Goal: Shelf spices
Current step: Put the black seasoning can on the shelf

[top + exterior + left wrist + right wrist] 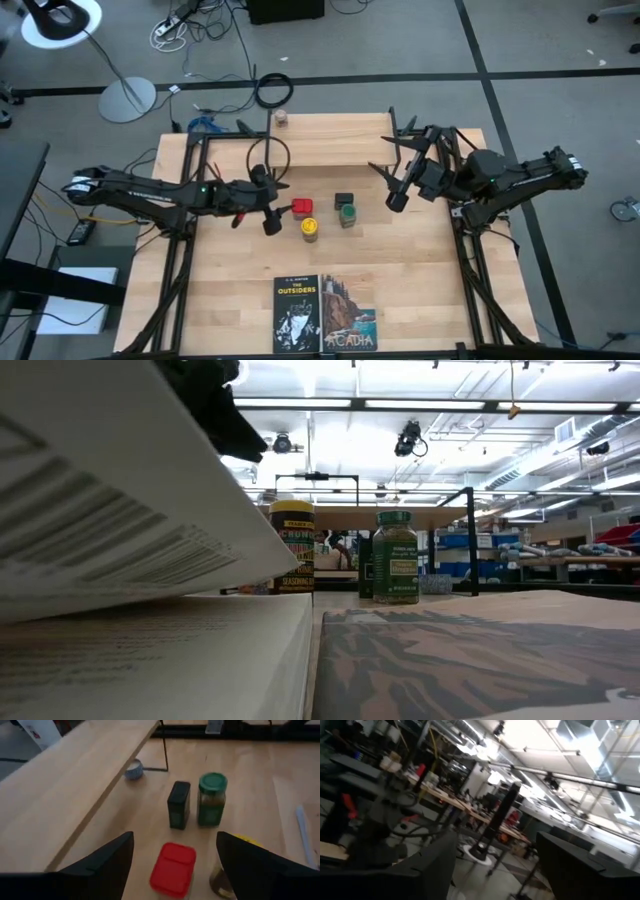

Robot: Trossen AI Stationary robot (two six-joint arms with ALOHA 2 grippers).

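Red square tin (173, 869) — on worktop (420, 290) beside shelf (330, 140), with three other spices; one small jar already on shelf. Left gripper (172, 865) spread above it, apparently for pickup. Right gripper (396, 200) — spread, raised, waiting.

You have a tabletop (420, 270) of pale, matt wood. On it, the shelf (330, 140) has the same light wooden board on thin black metal legs. Beside the shelf: red square tin (173, 869), smooth with a soft sheen; dark grey tin (179, 805), matt; green-lidded round jar (212, 799), clear and glossy. Two books (325, 312), glossy paper covers.
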